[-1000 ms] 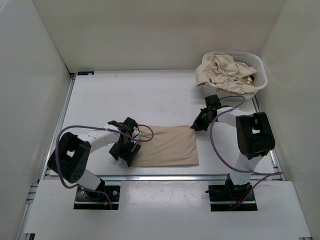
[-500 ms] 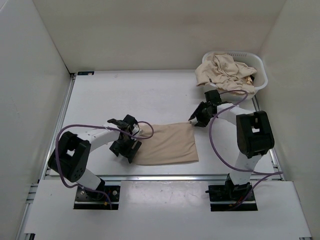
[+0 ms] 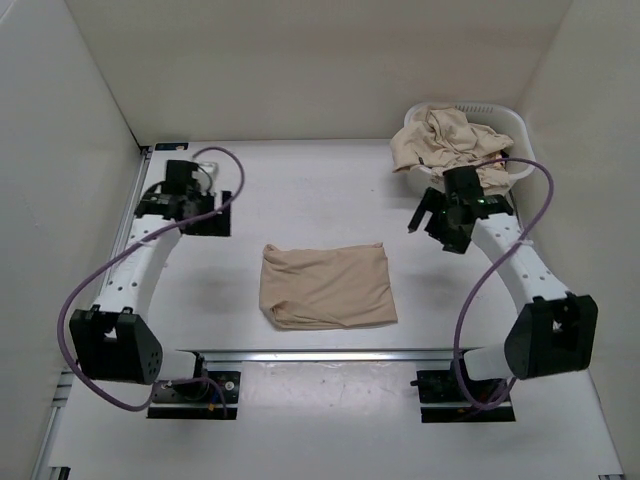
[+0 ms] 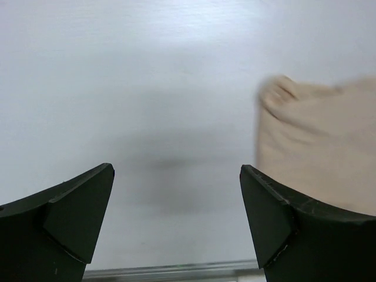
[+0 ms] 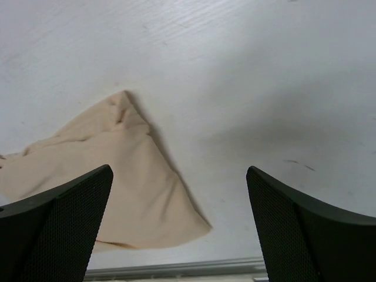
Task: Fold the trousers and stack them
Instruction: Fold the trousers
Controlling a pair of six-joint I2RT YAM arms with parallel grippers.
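A folded pair of beige trousers (image 3: pixel 325 287) lies flat as a rough rectangle on the white table, between the two arms. Its edge shows in the left wrist view at the right (image 4: pixel 320 158), and one corner shows in the right wrist view at the lower left (image 5: pixel 123 182). My left gripper (image 3: pixel 200 215) is far back on the left, well away from the cloth; its jaws (image 4: pixel 177 167) are open over bare table. My right gripper (image 3: pixel 435 228) hangs right of and behind the fold, open (image 5: pixel 179 168) and holding nothing.
A white laundry basket (image 3: pixel 517 124) stands at the back right corner, heaped with more beige trousers (image 3: pixel 450 145). White walls close in the table on the left, back and right. A metal rail (image 3: pixel 330 352) runs along the near edge.
Both grippers have left the folded trousers and drawn back, the left to the far back left, the right up towards the basket. The right gripper went from shut to open.
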